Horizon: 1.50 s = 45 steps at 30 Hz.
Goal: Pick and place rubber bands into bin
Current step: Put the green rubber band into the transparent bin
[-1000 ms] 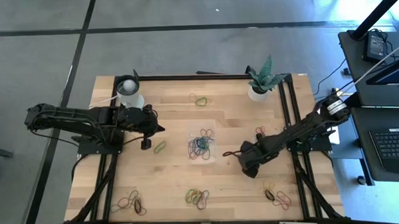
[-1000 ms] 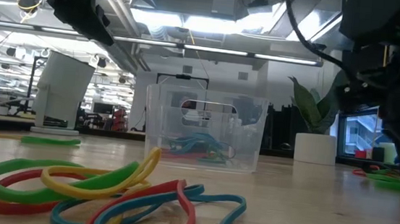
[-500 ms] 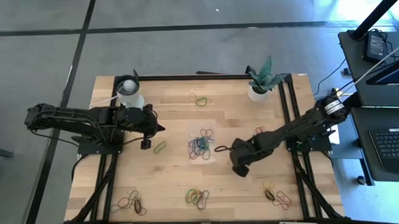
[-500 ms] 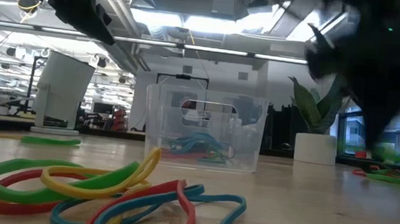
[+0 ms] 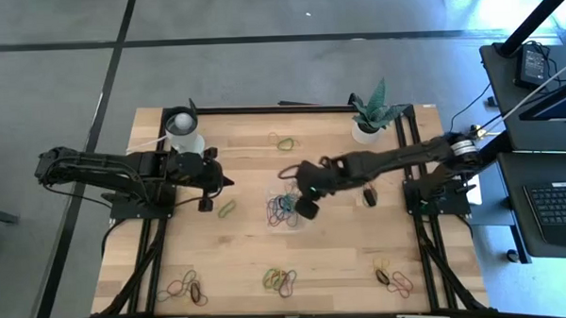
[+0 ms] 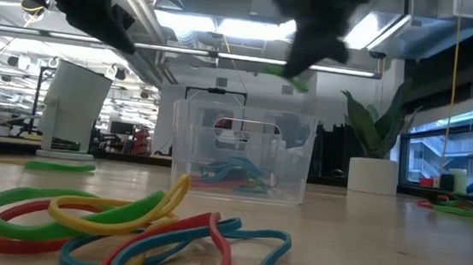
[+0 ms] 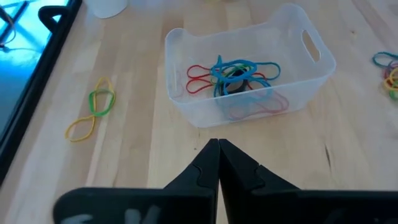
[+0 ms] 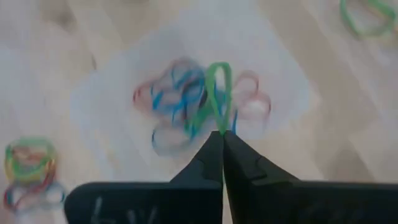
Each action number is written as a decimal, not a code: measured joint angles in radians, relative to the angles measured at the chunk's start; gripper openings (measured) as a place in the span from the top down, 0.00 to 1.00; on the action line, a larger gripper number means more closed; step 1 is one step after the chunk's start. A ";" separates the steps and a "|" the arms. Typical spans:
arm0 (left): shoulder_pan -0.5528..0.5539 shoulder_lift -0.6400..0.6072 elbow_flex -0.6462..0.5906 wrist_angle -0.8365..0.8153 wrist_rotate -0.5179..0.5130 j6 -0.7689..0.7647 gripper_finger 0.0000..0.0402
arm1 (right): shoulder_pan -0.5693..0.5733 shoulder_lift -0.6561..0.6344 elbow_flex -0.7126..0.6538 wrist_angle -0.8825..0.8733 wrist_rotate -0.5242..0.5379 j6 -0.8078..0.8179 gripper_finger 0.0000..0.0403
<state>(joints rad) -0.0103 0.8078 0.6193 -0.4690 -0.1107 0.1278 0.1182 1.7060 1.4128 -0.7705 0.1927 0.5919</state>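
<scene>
The clear bin [image 5: 286, 204] [image 6: 241, 154] [image 7: 249, 68] stands mid-table with several rubber bands in it. Above it, my right gripper [image 5: 285, 172] [image 8: 221, 134] is shut on a green rubber band [image 8: 217, 93] [image 6: 285, 75]. Left of the bin, my left gripper [image 5: 229, 183] [image 7: 218, 144] hovers shut, with nothing in it. Loose rubber bands lie on the table: one green one [image 5: 227, 209], a heap [image 5: 281, 280] [image 6: 125, 226] at the near edge, and others [image 5: 184, 287] [image 5: 394, 278] [image 5: 282, 142]. My right gripper pinches one end of the green rubber band [image 8: 219, 122] between its two fingertips. The fingers slant down, coming from the table's right side. The band's loop sticks out past the tips, lifted clear above the bin.
A white cup [image 5: 183, 132] [image 6: 71, 109] stands at the far left and a white plant pot [image 5: 367, 130] [image 6: 373, 174] at the far right. Black frame rails [image 5: 411, 173] run along the table's left and right sides.
My right gripper has risen from the table at the bin's right and swung toward the left and far edges, tipping upward. It has carried the green rubber band clear of the wood to above the bin.
</scene>
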 joint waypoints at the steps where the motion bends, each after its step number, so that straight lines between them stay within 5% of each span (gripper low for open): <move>1: 0.000 0.000 0.000 -0.001 0.005 0.007 0.99 | -0.012 0.026 0.023 0.003 -0.010 -0.019 1.00; 10: 0.000 0.000 0.000 -0.079 0.026 0.025 0.99 | -0.046 0.269 0.212 -0.052 -0.143 -0.077 0.97; 16: -0.001 0.000 0.000 -0.080 0.007 0.017 0.99 | -0.046 0.299 0.237 -0.081 -0.144 -0.047 0.88; 26: -0.173 0.021 0.001 -0.057 -0.062 -0.340 0.99 | -0.049 0.276 0.237 -0.095 -0.143 -0.199 0.71; 39: -0.482 0.410 0.249 -0.055 -0.336 -0.667 0.99 | -0.022 0.282 0.231 -0.094 -0.143 -0.476 0.54; 42: -0.517 0.484 0.307 -0.057 -0.344 -0.743 0.99 | -0.006 0.282 0.231 -0.095 -0.025 -0.470 0.53; 45: -0.557 0.542 0.351 -0.059 -0.344 -0.812 0.99 | -0.007 0.282 0.231 -0.090 -0.137 -0.508 0.55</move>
<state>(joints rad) -0.5669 1.3497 0.9700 -0.5275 -0.4549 -0.6846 0.1110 1.9884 1.6436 -0.8608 0.0560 0.0838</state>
